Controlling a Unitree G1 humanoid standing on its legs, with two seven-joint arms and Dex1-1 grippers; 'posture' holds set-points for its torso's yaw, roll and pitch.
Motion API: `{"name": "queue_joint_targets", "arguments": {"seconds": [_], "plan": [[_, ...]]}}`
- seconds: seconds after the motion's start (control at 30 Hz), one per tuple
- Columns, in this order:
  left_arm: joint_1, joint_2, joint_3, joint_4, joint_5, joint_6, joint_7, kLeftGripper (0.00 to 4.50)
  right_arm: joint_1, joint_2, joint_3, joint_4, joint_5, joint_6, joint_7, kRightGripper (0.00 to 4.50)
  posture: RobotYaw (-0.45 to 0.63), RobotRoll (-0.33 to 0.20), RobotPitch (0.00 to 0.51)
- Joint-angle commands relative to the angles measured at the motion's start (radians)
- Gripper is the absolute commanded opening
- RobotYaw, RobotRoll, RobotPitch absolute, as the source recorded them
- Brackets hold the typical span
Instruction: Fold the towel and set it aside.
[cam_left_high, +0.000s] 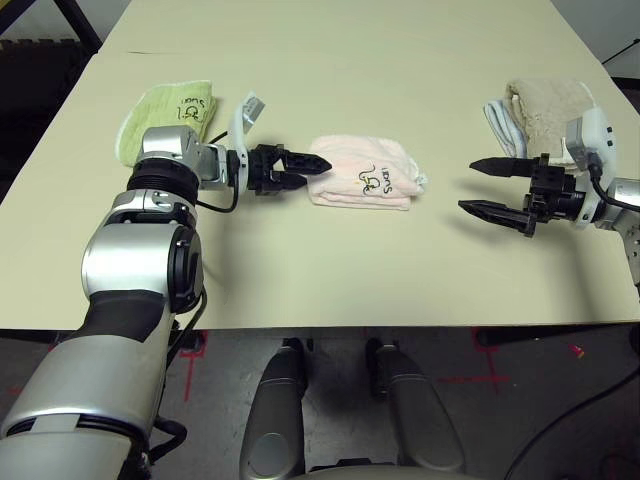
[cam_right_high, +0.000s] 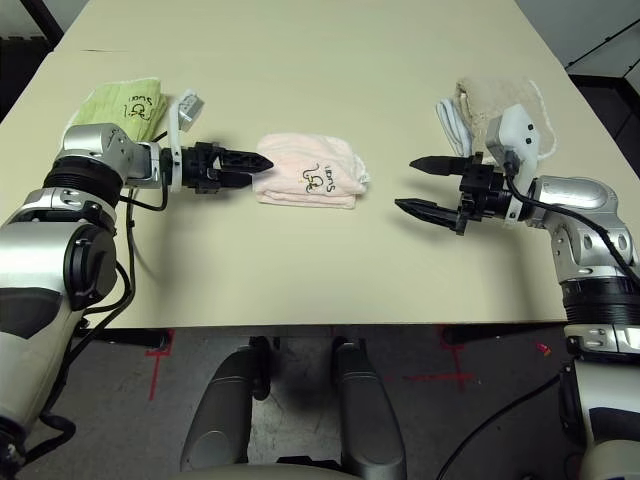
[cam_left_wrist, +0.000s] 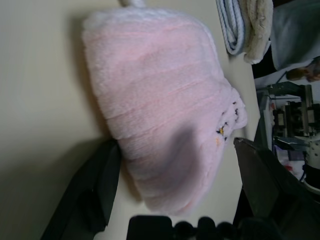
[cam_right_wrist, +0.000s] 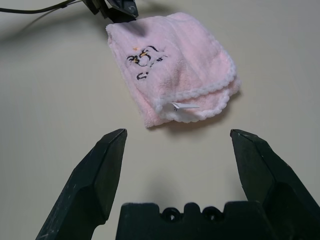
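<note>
The folded pink towel (cam_left_high: 362, 173) is lying crosswise between the arms; the left gripper (cam_left_high: 305, 170), fingers spread, is straddling its near end, while the right gripper (cam_left_high: 478, 186) is hanging spread, well apart.

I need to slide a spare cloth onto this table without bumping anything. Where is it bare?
Bare: the far half of the table, and the near strip in front of the pink towel. Crowded: the green towel beside the left gripper, and the beige towel behind the open right gripper.
</note>
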Motion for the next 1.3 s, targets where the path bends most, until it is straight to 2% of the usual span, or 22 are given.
{"name": "queue_joint_targets", "arguments": {"seconds": [0.03, 0.07, 0.17, 0.5, 0.73, 1.07, 1.17, 1.3], "plan": [[-0.006, -0.017, 0.005, 0.027, 0.002, -0.020, 0.032, 4.46, 0.017, -0.014, -0.013, -0.023, 0.010, 0.007, -0.003, 4.48, -0.03, 0.000, 0.237], [-0.005, -0.019, 0.002, 0.028, 0.006, -0.024, 0.033, 4.46, 0.018, -0.015, -0.014, -0.025, 0.010, 0.008, -0.003, 4.48, -0.03, 0.000, 0.237], [-0.001, -0.024, -0.028, 0.025, 0.027, -0.038, 0.018, 3.87, 0.020, -0.020, -0.017, -0.027, 0.012, 0.007, -0.007, 4.50, -0.04, 0.000, 0.238], [-0.005, -0.025, -0.011, 0.035, 0.009, -0.033, 0.021, 0.05, 0.023, -0.033, -0.017, -0.014, 0.008, -0.006, -0.013, 4.50, -0.03, 0.000, 0.237], [-0.027, -0.015, 0.050, 0.032, -0.035, 0.001, 0.034, 0.01, 0.005, -0.023, -0.013, 0.011, 0.003, -0.018, -0.020, 4.50, -0.02, 0.000, 0.235], [-0.055, 0.066, 0.085, -0.025, -0.092, 0.071, -0.031, 0.01, -0.039, 0.044, -0.008, 0.022, 0.028, 0.008, -0.066, 4.50, 0.02, 0.000, 0.227], [-0.085, 0.097, 0.133, -0.016, -0.117, 0.027, 0.008, 0.01, -0.051, 0.058, -0.001, 0.032, 0.023, 0.006, -0.067, 4.50, 0.03, 0.000, 0.226], [-0.144, 0.142, 0.270, 0.029, -0.177, -0.131, 0.167, 0.01, -0.064, 0.069, 0.002, 0.039, 0.018, 0.006, -0.067, 4.50, 0.04, 0.000, 0.224]]}}
